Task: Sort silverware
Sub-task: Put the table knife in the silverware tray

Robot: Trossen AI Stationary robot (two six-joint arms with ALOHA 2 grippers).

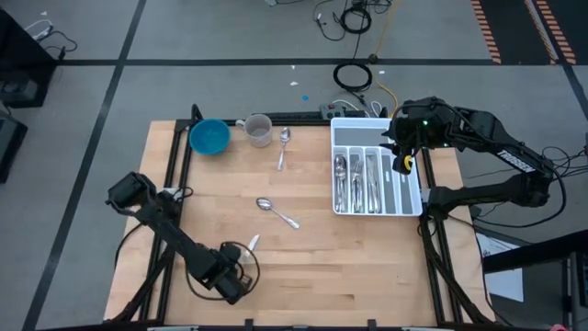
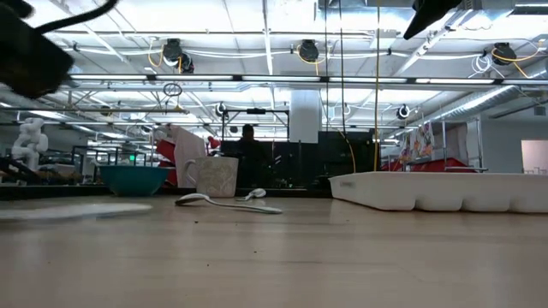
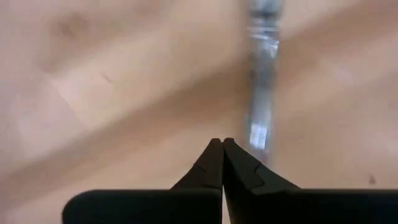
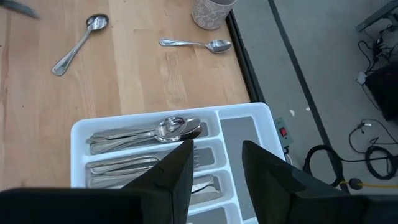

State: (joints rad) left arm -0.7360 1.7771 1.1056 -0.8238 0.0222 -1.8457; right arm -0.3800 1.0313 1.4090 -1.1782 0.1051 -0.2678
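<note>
Left gripper point(image 3: 222, 144) low at table's point(image 1: 312, 267) near edge, jaws clenched empty beside blurred silver utensil point(image 3: 261, 93), two spoons point(image 1: 277, 212) point(image 1: 284, 145) loose mid-table, most silverware point(image 1: 360, 180) in white tray point(image 1: 377, 122), right gripper point(image 4: 214, 155) released above tray.

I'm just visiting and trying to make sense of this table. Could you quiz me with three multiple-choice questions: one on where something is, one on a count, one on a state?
1. Where is the white tray?
A. Under the right tool
B. Beside the blue bowl
C. On the floor

2. How many spoons lie loose in mid-table?
A. None
B. Two
C. Five

3. How are the left tool's fingers?
A. Wide apart
B. Shut together
C. Out of sight

Answers: 1 A, the right arm hangs over the tray. 2 B, one spoon near the cup, another spoon nearer the middle. 3 B, the left wrist view shows the tips meeting.
</note>
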